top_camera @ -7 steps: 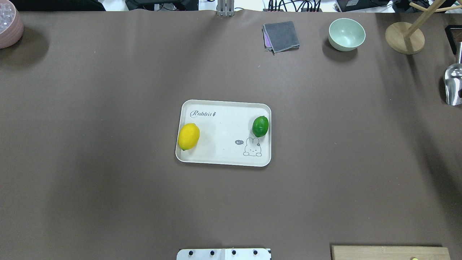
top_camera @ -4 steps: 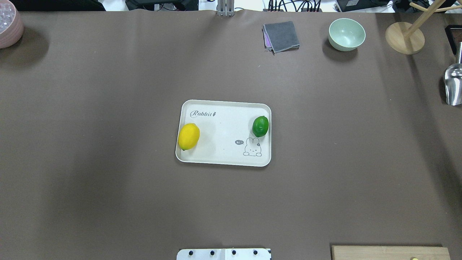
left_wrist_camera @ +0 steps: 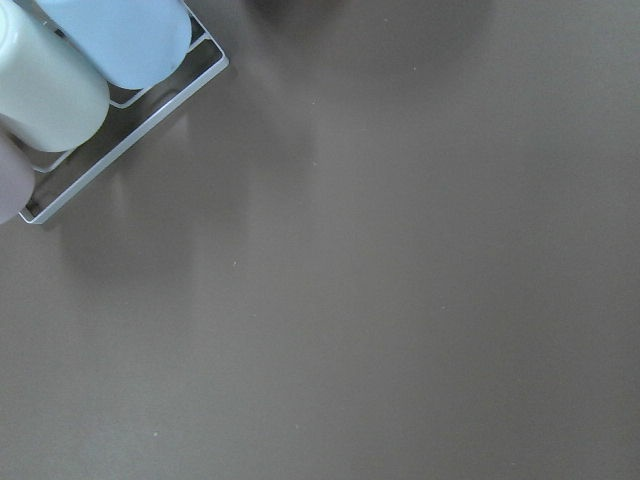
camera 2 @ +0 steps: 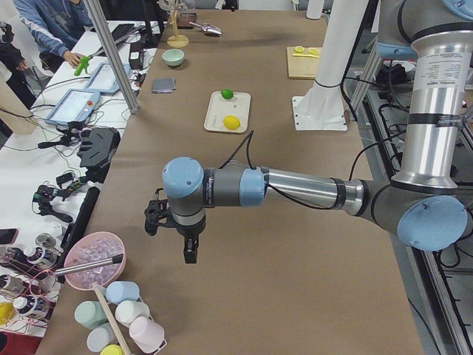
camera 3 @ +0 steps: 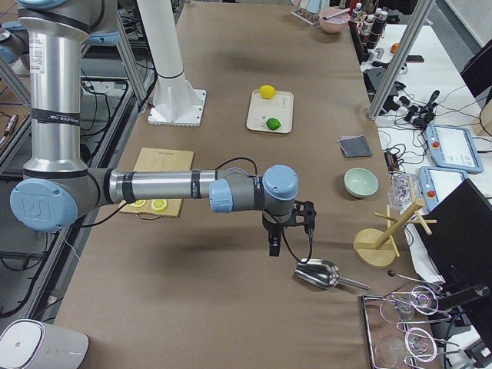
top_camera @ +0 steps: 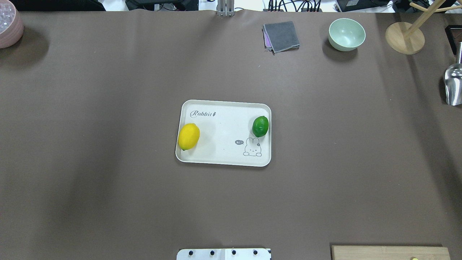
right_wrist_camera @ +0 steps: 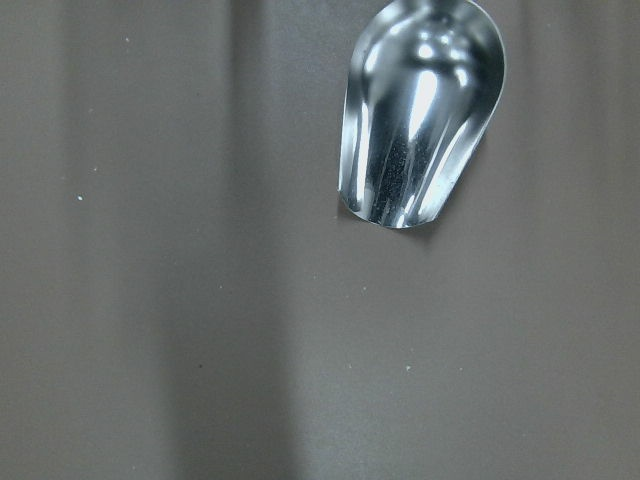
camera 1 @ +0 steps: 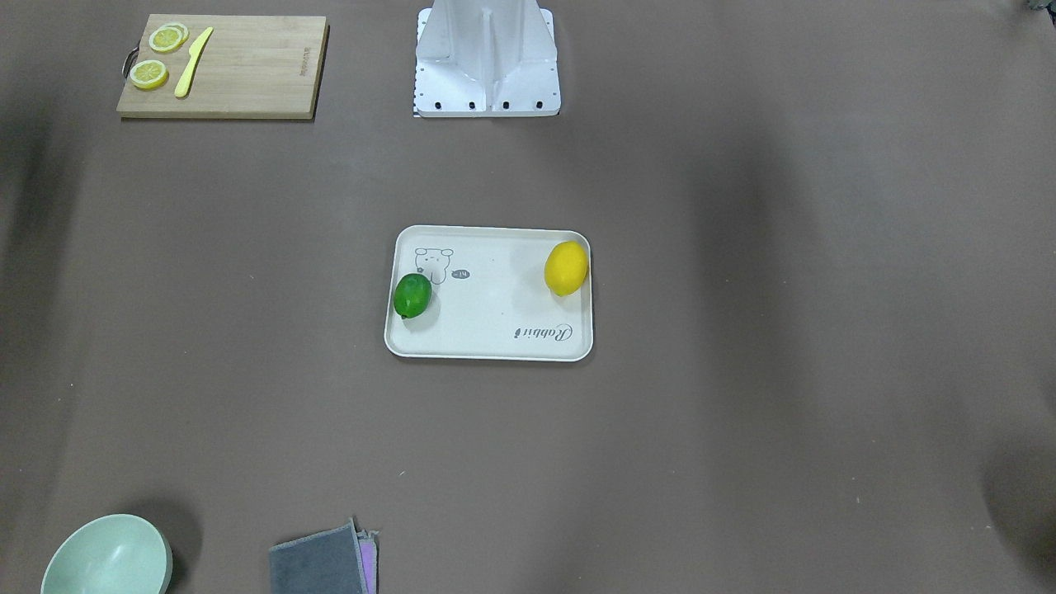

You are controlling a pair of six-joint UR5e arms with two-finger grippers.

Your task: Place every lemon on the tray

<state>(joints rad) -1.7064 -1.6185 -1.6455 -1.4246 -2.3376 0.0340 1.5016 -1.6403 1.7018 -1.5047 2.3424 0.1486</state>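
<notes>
The cream-white tray [top_camera: 223,156] sits mid-table. The yellow lemon [top_camera: 188,136] lies on it at its left edge and the green lemon [top_camera: 260,126] at its right edge. Both also show in the front view, the yellow one [camera 1: 566,268] and the green one [camera 1: 412,295]. Neither gripper shows in the overhead or front view. My left gripper [camera 2: 191,253] hangs over the table's left end, far from the tray. My right gripper [camera 3: 274,247] hangs over the right end beside a metal scoop [right_wrist_camera: 420,110]. I cannot tell whether either is open or shut.
A wooden cutting board [camera 1: 247,70] with lemon slices and a yellow knife lies near the robot's base. A green bowl [top_camera: 346,34], grey cloth [top_camera: 281,36] and wooden stand [top_camera: 404,38] stand at the far right. A pink bowl [top_camera: 9,25] and a rack of cups [left_wrist_camera: 60,80] are at the left end.
</notes>
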